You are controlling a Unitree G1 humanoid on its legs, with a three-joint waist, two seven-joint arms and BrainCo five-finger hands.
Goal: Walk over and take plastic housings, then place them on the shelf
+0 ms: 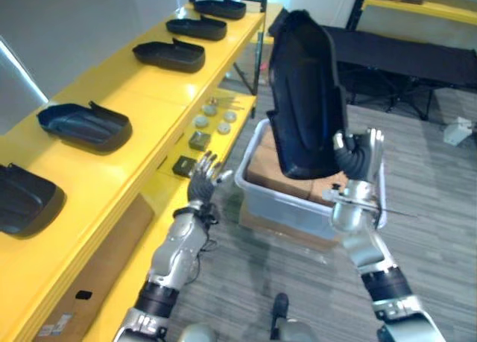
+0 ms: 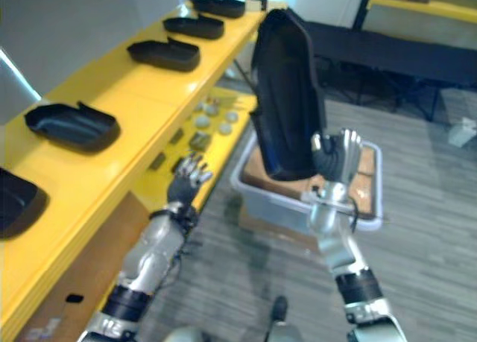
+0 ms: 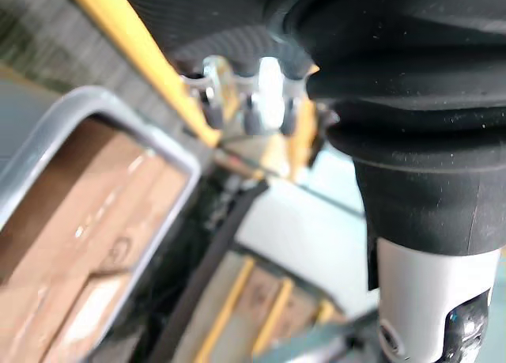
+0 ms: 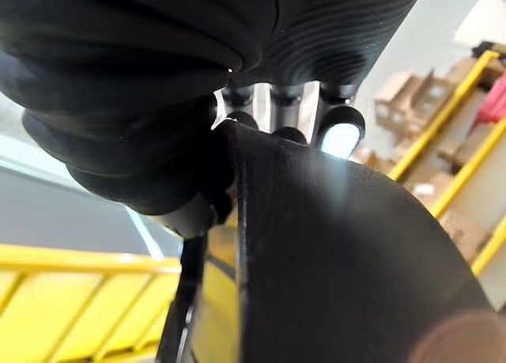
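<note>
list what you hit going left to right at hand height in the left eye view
yellow shelf top → open left hand → clear plastic bin holding brown cardboard → right hand, gripping a large black plastic housing

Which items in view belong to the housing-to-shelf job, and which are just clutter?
Job:
- black housing, gripped upright in the right hand
- yellow shelf
- placed housings in a row on it
- left hand, open, holding nothing

Lying about:
- grey bin holding cardboard
- small parts on the lower level
- black cot behind
</note>
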